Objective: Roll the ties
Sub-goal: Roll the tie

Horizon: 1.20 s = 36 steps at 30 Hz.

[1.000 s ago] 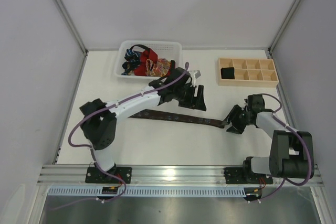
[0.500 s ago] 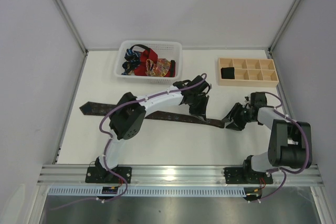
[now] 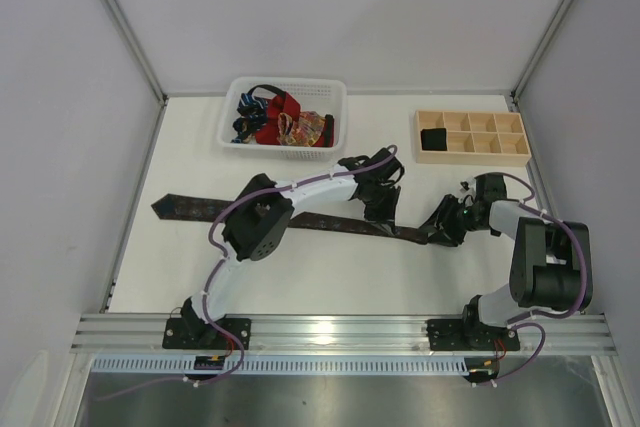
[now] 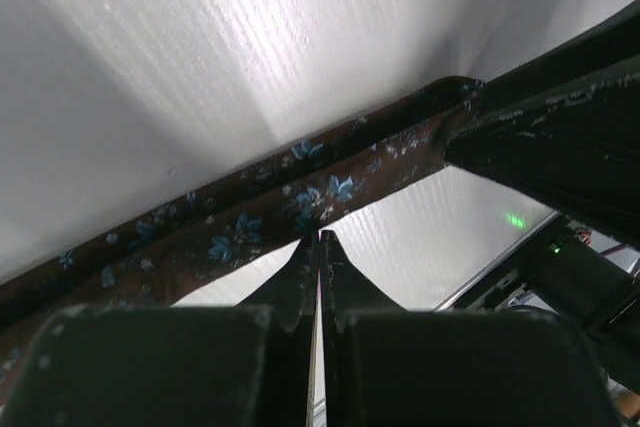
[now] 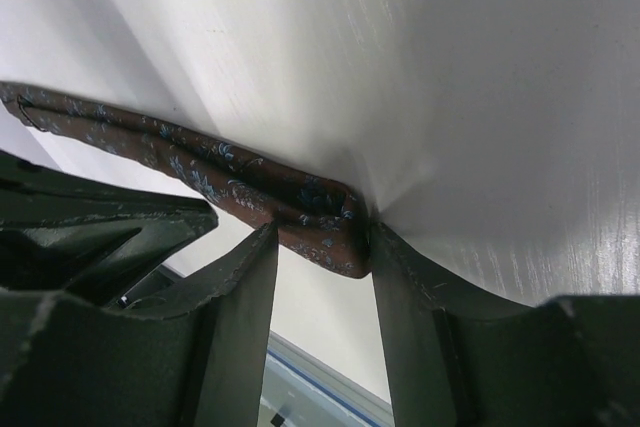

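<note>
A dark brown tie with small blue flowers lies stretched across the table, its wide tip at the left. My left gripper is shut, and its tips press down on the tie a little left of the narrow end. In the left wrist view the left gripper has no gap between its fingers. My right gripper is closing around the folded narrow end. In the right wrist view that end sits between the fingers of the right gripper, touching both. More ties, red, blue and orange-patterned, lie heaped in the basket.
The white mesh basket stands at the back left. A pale wooden tray with square compartments stands at the back right, with a dark roll in its left near compartment. White walls close in the table on three sides.
The left arm came down from above the tie onto it and its gripper shut. The right gripper shifted slightly left and narrowed onto the tie's end.
</note>
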Each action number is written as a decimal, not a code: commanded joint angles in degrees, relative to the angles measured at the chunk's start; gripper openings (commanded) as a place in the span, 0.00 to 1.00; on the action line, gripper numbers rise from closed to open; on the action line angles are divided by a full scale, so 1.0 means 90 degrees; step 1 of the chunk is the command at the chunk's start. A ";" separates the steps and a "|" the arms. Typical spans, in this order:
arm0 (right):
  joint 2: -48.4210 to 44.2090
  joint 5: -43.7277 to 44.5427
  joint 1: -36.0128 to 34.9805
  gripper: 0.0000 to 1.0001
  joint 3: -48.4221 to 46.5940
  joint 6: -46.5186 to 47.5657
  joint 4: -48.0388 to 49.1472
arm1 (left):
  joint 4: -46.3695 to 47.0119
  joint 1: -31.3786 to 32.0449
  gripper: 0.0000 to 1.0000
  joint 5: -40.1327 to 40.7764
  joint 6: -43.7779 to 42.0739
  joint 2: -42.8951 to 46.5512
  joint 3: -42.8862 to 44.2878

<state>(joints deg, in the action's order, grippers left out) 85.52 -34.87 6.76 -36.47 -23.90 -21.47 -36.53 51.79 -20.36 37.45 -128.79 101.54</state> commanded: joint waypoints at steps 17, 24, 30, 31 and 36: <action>0.0215 0.0105 0.0010 0.46 -0.0020 0.0292 0.0062 | -0.0198 -0.0041 0.00 -0.0179 0.0145 -0.0534 0.0799; 0.0254 -0.0041 0.0010 0.41 -0.0001 0.0322 0.0139 | -0.0189 -0.0100 0.00 -0.0120 0.0106 -0.0553 0.0749; 0.0118 -0.0364 0.0010 0.30 -0.0040 0.0331 0.0228 | -0.0228 -0.0188 0.00 -0.0150 0.0048 -0.0612 0.0730; 0.0088 -0.0393 0.0010 0.27 -0.0030 0.0322 0.0247 | -0.0247 -0.0207 0.00 -0.0140 0.0038 -0.0602 0.0720; -0.0155 -0.0647 -0.0019 0.13 -0.0001 0.0244 0.0326 | -0.0335 -0.0256 0.00 -0.0189 -0.0030 -0.0670 0.0749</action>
<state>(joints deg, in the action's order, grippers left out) 87.05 -38.30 6.76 -36.42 -22.17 -20.23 -38.41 50.02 -21.30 37.95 -133.95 107.57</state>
